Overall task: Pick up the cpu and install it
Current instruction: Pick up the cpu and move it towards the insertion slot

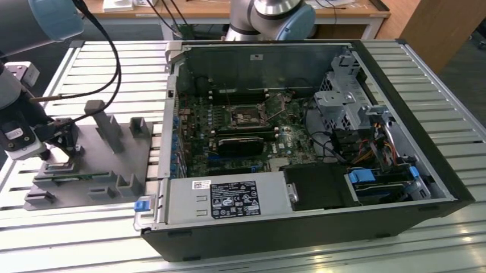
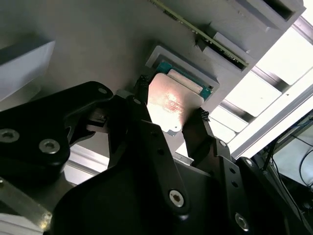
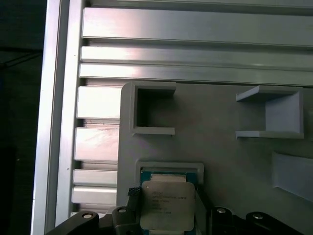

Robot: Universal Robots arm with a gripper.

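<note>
The grey tray [image 1: 144,156] with upright posts sits at the exterior view's left on the slatted metal counter [image 1: 433,74]. In both wrist views the cpu [image 2: 168,103] [image 3: 166,205] is at the tray's shallow framed pocket [image 3: 171,167], with a green edge showing beneath it. I cannot tell whether it rests there or is just clear. The pincer [image 2: 171,104] is narrowed onto the cpu, a black fingertip [image 2: 142,90] against each of two opposite edges. Well apart, the open computer case [image 1: 258,62] takes the exterior view's centre and right. It holds the motherboard [image 1: 227,142] and its square socket [image 1: 247,118]. Black cables [image 1: 114,57] loop across the upper left of the frame.
</note>
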